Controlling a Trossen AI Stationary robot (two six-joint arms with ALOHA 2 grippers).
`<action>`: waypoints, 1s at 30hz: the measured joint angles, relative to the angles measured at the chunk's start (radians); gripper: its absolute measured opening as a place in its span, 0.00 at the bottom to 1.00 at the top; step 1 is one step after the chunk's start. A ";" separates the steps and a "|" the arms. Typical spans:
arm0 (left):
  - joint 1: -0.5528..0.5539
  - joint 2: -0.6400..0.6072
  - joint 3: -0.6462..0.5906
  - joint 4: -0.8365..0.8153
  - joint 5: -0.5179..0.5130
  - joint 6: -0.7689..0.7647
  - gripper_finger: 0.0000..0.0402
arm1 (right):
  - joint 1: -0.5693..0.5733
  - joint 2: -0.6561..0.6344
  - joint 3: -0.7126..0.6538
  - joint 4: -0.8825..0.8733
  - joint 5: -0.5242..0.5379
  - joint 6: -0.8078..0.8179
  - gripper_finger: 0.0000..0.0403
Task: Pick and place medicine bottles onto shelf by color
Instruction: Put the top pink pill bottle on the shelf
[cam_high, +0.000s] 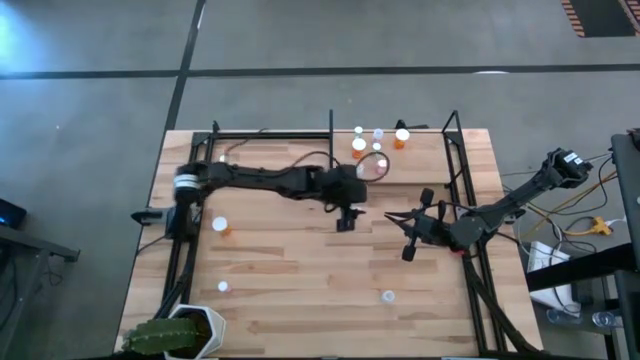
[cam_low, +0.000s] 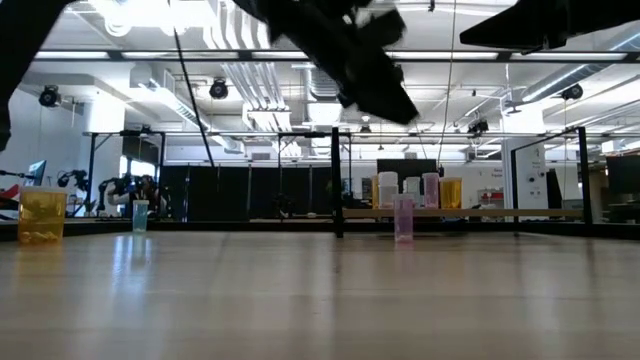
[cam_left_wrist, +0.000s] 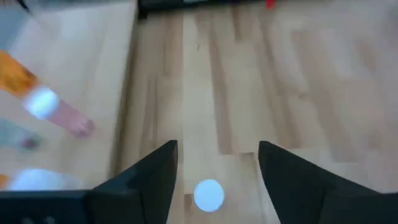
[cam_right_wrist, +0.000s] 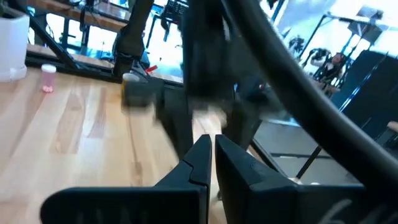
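My left gripper (cam_high: 347, 218) is open, high over the middle of the table. In its wrist view a white-capped bottle (cam_left_wrist: 208, 194), seen from above, stands between the open fingers without touching them. The low view shows a pinkish clear bottle (cam_low: 403, 218) upright on the table. My right gripper (cam_high: 408, 240) is shut and empty, right of centre, and also shows in its wrist view (cam_right_wrist: 211, 155). Several bottles (cam_high: 358, 148) stand on the shelf (cam_high: 430, 150) at the back right, beside the black upright divider (cam_high: 331, 125).
An orange bottle (cam_high: 220, 226) and two more white-capped bottles (cam_high: 222, 287) (cam_high: 388, 296) stand loose on the table. A potted plant (cam_high: 180, 335) stands at the near left corner. Black rods (cam_high: 465, 180) run along both sides.
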 joint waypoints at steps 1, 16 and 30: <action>-0.003 -0.039 -0.022 -0.014 0.000 0.005 0.51 | -0.002 0.001 0.000 0.000 0.000 0.015 0.03; -0.138 -0.682 -0.939 0.797 -0.024 -0.035 0.02 | -0.055 0.194 0.009 -0.060 -0.002 0.333 0.29; -0.138 -1.003 -1.336 1.141 -0.026 -0.090 0.01 | -0.276 0.450 0.038 -0.015 -0.200 0.540 0.72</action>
